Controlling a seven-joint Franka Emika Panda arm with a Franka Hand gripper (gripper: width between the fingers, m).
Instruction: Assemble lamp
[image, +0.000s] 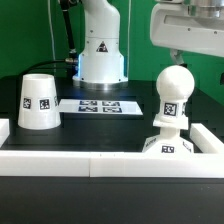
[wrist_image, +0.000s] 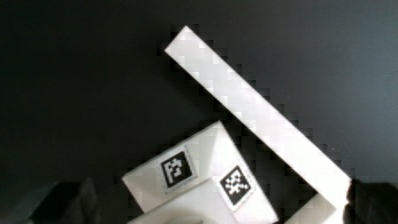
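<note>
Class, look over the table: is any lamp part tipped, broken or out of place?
Nothing stands out. The bulb stands upright on the base; the shade sits apart, wide end down, intact.

The arm (image: 101, 40) is glossy white, rounded and bulky, its base bearing a small black triangular marking (a dark cable trails behind).

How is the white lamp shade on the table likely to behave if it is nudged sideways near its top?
The shade stands with its wide end down on the black table, so it would probably slide rather than tip. Its tapered form suggests that, once toppled, it would roll in a curve. It looks like stiff, matte plastic, probably hollow and light, so a small push may shift it.
</note>
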